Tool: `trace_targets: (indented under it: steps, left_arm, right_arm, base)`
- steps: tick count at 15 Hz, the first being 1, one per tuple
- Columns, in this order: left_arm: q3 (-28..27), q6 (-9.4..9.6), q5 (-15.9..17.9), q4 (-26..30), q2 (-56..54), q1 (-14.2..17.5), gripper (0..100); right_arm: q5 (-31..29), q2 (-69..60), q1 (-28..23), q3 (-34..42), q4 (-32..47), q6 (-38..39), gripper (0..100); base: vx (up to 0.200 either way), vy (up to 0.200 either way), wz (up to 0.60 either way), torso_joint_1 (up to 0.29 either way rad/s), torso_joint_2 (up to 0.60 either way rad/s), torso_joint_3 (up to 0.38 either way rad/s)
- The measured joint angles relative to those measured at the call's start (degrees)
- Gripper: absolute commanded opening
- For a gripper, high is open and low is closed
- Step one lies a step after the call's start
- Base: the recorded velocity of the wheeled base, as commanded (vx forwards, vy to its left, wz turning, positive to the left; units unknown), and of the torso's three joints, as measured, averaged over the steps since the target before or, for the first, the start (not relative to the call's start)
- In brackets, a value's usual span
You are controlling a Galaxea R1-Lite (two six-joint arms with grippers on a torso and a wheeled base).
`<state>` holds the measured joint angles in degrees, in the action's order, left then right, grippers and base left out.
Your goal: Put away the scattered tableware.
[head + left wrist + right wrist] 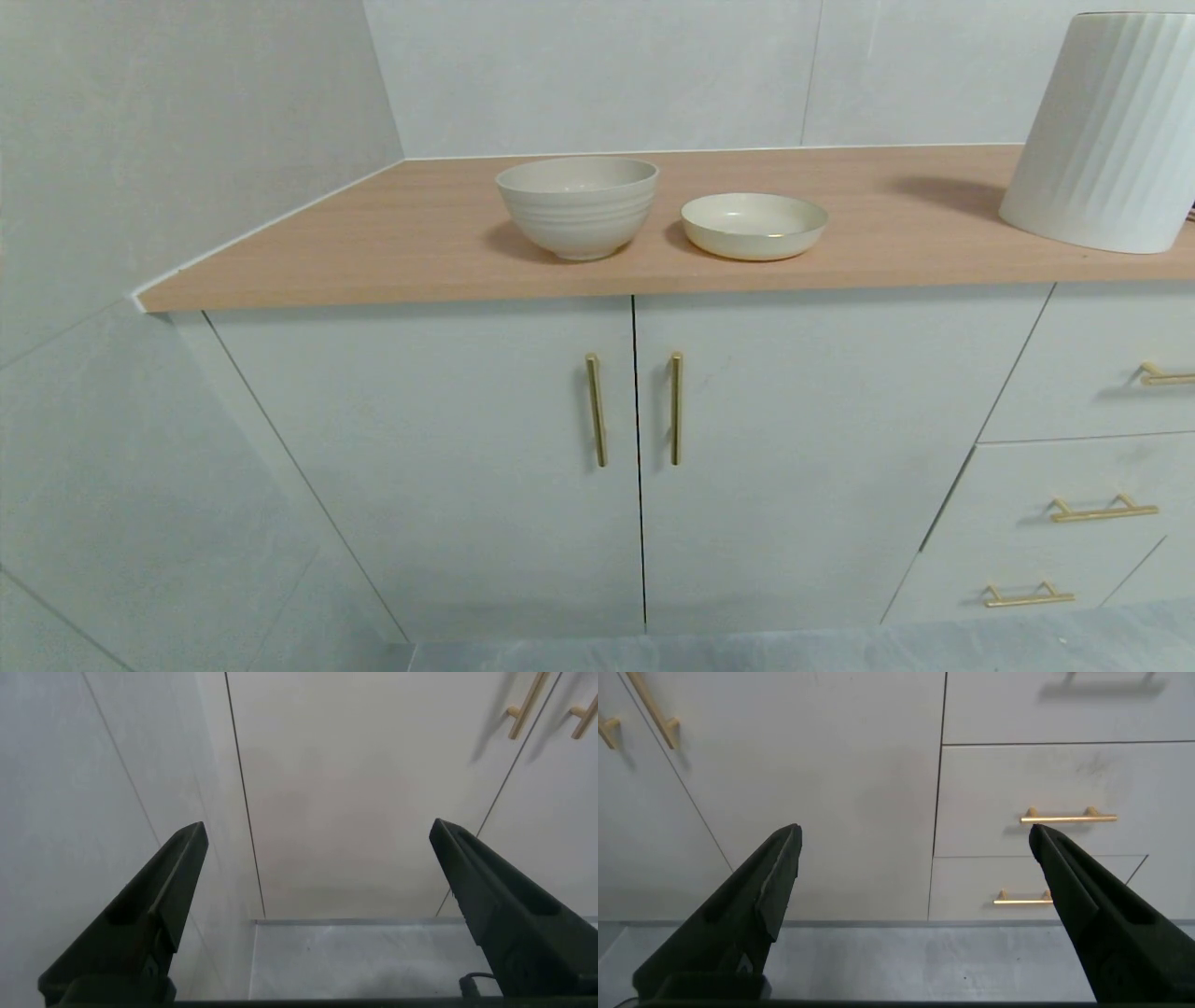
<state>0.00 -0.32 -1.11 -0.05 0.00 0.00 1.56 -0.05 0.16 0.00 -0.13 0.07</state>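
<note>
A deep beige ribbed bowl (577,204) stands on the wooden countertop (429,243), with a shallow cream dish (753,225) just to its right. Below them the two white cabinet doors (448,448) are closed, each with a gold handle (596,409) by the middle seam. My left gripper (318,835) hangs low in front of the left cabinet door, open with nothing between its fingers. My right gripper (915,840) hangs low before the drawer fronts (1046,793), open and empty as well.
A tall white fluted container (1111,131) stands on the counter at the far right. Drawers with gold handles (1102,511) sit right of the doors. Tiled walls close the counter at the left and back. Grey floor (355,961) runs along the cabinet base.
</note>
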Motion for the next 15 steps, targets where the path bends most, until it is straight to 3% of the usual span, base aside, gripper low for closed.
trace_targets:
  steps: [9,15]
  left_arm:
    - [0.00,0.00,-0.01,-0.02,0.00,0.00,100]
    - [0.00,0.00,0.00,-0.02,0.00,0.00,100]
  right_arm:
    - [0.82,0.05,0.00,-0.77,-0.30,0.88,100]
    - [17.41,12.89,1.95,-11.07,2.82,4.00,100]
  base:
    - [0.000,0.000,0.00,0.000,0.00,0.000]
    - [0.000,0.000,0.00,0.000,0.00,0.000]
